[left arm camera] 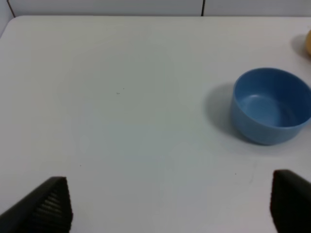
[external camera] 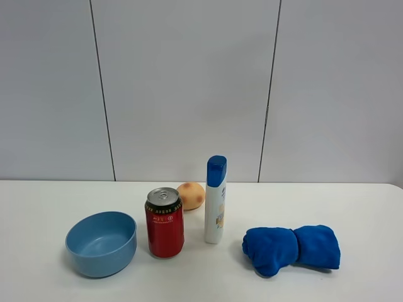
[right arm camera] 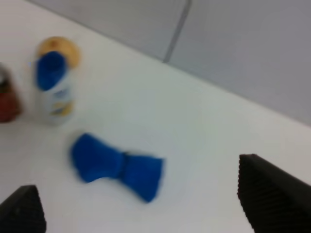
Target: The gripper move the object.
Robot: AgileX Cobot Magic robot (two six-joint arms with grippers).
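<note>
On the white table stand a blue bowl, a red can, a white bottle with a blue cap, an orange-tan round fruit behind them, and a crumpled blue cloth. No gripper shows in the exterior view. My left gripper is open and empty above bare table, with the bowl ahead to one side. My right gripper is open and empty above the table, near the blue cloth; the bottle, the fruit and the can show beyond, blurred.
A grey panelled wall stands behind the table's back edge. The table spreads wide to the left and right of the row of objects.
</note>
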